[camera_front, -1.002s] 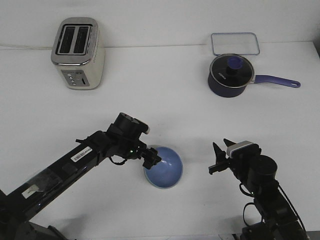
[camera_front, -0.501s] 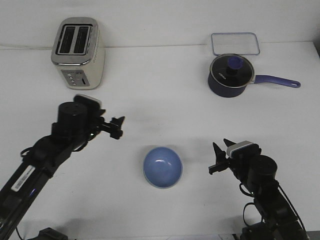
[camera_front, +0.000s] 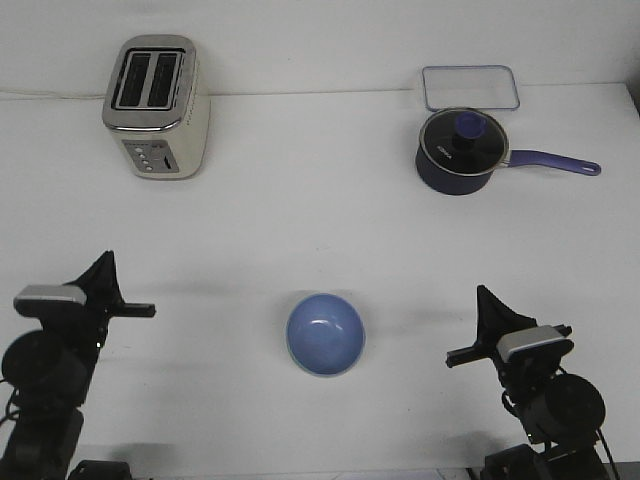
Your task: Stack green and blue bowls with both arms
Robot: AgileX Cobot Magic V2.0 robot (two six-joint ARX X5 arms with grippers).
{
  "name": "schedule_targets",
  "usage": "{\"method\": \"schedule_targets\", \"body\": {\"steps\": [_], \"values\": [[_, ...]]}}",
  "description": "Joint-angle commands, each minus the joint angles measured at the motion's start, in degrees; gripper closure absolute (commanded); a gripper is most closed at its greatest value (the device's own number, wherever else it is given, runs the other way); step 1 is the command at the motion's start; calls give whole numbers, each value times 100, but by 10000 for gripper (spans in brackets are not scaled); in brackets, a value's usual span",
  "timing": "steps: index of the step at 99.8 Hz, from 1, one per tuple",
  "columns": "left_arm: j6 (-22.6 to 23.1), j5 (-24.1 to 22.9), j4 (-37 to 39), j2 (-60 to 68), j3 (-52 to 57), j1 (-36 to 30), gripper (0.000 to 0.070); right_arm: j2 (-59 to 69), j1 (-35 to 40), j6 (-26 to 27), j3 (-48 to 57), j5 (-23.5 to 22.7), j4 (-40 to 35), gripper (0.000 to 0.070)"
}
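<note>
The light blue bowl (camera_front: 325, 333) sits upright on the white table, front centre. A thin pale green rim shows under its lower left edge; the rest of the green bowl is hidden. My left gripper (camera_front: 125, 287) is closed and empty at the front left, well clear of the bowl. My right gripper (camera_front: 468, 327) is closed and empty at the front right, also apart from the bowl.
A silver toaster (camera_front: 155, 106) stands at the back left. A dark navy saucepan (camera_front: 462, 152) with a lid and purple handle stands at the back right, with a clear rectangular tray (camera_front: 470, 87) behind it.
My left gripper has let go of the blue bowl's rim and pulled back to the front left. My right gripper has drawn back a little to the right. The bowl has stayed put.
</note>
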Motion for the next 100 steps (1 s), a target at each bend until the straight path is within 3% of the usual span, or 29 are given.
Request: {"method": "schedule_targets", "body": {"steps": [1,14,100], "values": [[118,-13,542,-391,-625,55,689,-127,11,48,-114,107,81,700],[118,-15,664,-855,-1106,131,688,-221,11,87,-173,208,192,700],[116,-9,614,-1294,-1161,151,686,-219,11,129,-173,236,229,700]]}}
